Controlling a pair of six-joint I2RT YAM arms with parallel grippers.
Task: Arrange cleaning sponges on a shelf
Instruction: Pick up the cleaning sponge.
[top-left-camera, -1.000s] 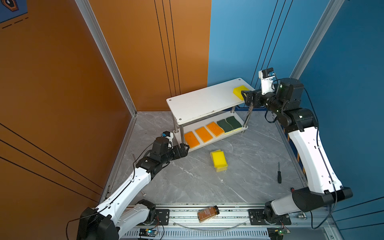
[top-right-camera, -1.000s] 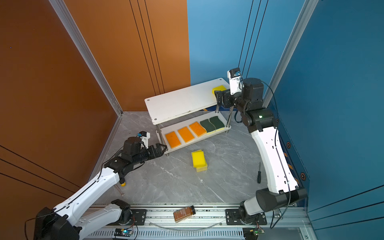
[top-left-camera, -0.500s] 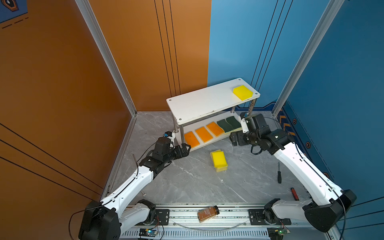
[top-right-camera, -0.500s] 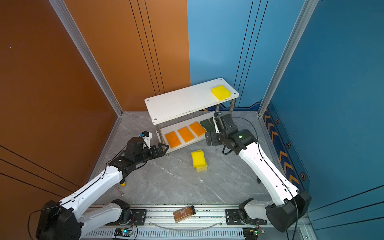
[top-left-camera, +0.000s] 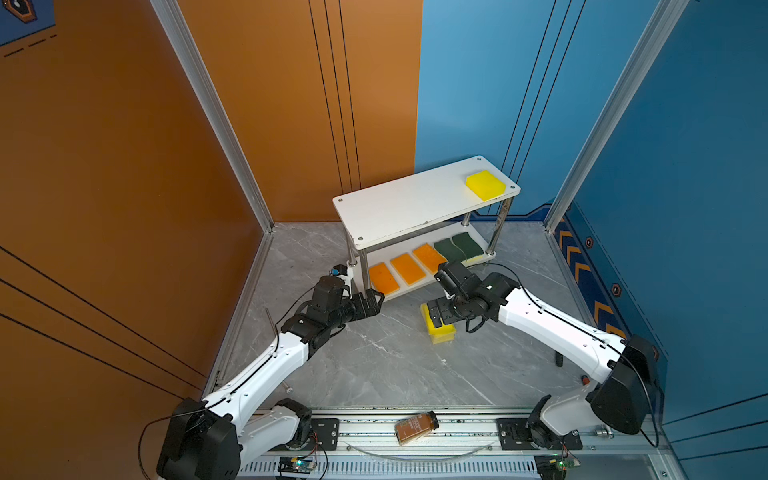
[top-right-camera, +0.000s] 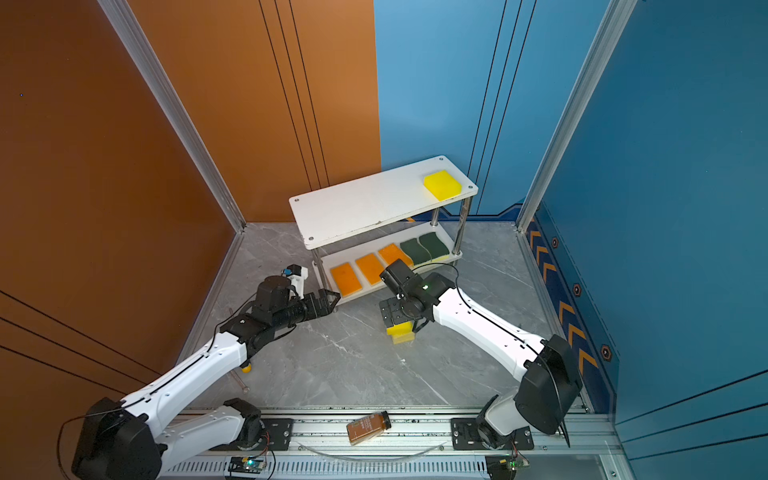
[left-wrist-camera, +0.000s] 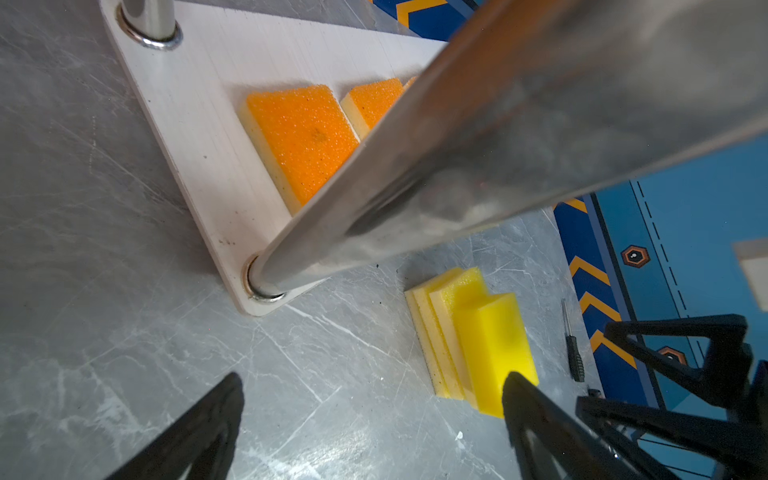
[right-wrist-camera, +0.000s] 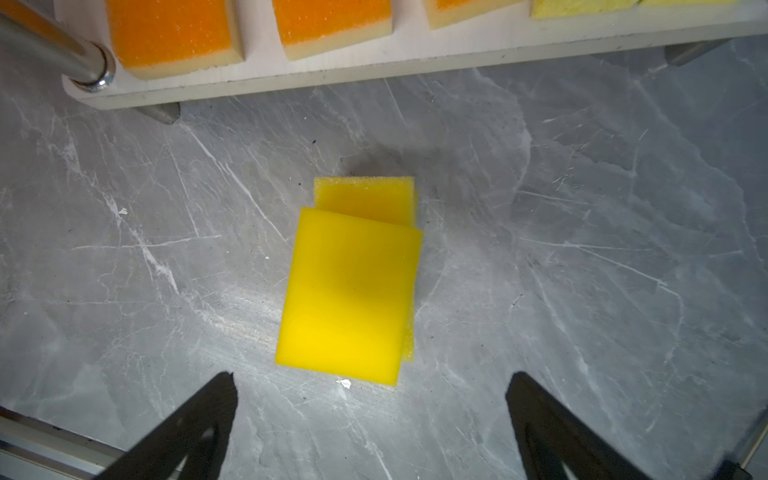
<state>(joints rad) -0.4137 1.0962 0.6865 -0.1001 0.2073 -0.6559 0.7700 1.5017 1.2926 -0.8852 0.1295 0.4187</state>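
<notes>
The shelf (top-left-camera: 415, 203) stands at the back with one yellow sponge (top-left-camera: 485, 185) at the right end of its top board. On its lower board lie three orange sponges (top-left-camera: 407, 269) and two green-topped ones (top-left-camera: 457, 246). A stack of yellow sponges (top-left-camera: 441, 332) rests on the floor in front. My right gripper (top-left-camera: 436, 315) hangs open just above this stack (right-wrist-camera: 353, 286), its fingertips (right-wrist-camera: 226, 376) apart over bare floor. My left gripper (top-left-camera: 375, 298) is open and empty beside the shelf's front left leg (left-wrist-camera: 498, 124), near an orange sponge (left-wrist-camera: 303, 137).
A brown bottle (top-left-camera: 417, 427) lies on the front rail. A screwdriver (left-wrist-camera: 575, 357) lies on the floor to the right, near the blue wall. Orange and blue walls close in the marble floor (top-left-camera: 374, 365) on three sides.
My right arm has swung down from the shelf's top board to just above the floor stack, leaving the yellow sponge on top. The left arm has barely moved.
</notes>
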